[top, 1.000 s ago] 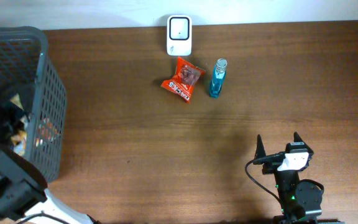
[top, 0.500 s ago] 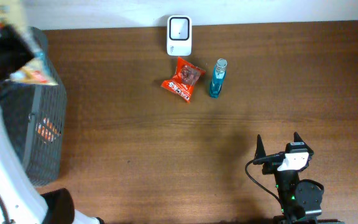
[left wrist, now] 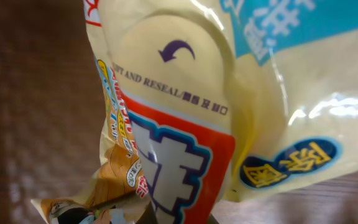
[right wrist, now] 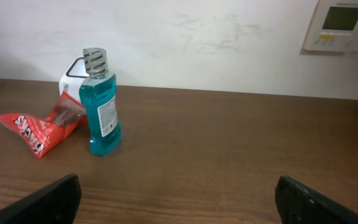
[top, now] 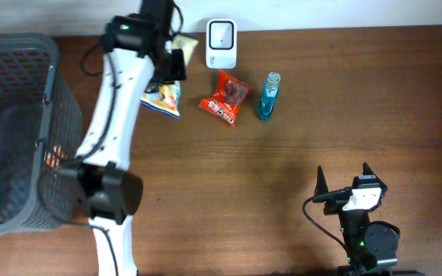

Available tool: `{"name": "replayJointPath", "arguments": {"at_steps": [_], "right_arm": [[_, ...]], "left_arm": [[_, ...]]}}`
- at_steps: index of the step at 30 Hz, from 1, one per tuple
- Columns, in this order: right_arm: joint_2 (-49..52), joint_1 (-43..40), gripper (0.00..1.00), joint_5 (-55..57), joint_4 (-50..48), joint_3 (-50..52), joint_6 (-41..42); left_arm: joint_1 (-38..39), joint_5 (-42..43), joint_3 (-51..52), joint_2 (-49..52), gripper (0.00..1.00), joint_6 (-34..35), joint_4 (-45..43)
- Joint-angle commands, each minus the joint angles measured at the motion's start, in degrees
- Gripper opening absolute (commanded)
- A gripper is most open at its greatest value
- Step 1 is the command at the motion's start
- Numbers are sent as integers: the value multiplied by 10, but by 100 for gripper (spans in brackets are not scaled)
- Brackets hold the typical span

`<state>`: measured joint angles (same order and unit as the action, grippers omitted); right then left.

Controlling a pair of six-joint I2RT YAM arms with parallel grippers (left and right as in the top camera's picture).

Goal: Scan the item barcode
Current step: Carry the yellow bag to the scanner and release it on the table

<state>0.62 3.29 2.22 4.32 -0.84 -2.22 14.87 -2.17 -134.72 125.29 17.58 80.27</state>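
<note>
The left gripper (top: 173, 70) is clamped on the yellow wet-wipes pouch (top: 164, 98), which hangs from its fingers and fills the left wrist view; no barcode is visible on the face shown there. The scanner (top: 221, 44) stands just beside those fingers, near the pouch but apart from it. The pickup looks done, while presenting the barcode to the scanner seems still to come. The right gripper (top: 343, 175) sits with fingers spread wide, holding nothing, the red packet (top: 226, 97) and blue bottle (top: 267, 97) well ahead of it.
</note>
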Motion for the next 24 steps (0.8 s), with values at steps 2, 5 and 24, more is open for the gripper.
{"name": "replayJointPath", "arguments": {"at_steps": [2, 5, 24], "right_arm": [[-4, -4, 98, -1, 2, 5, -3], [-4, -4, 98, -1, 2, 5, -3], [-4, -4, 98, -1, 2, 5, -3]], "left_arm": [[21, -11, -1, 90, 0, 1, -9], [29, -11, -1, 149, 0, 1, -44], [64, 70, -103, 187, 73, 38, 10]]}}
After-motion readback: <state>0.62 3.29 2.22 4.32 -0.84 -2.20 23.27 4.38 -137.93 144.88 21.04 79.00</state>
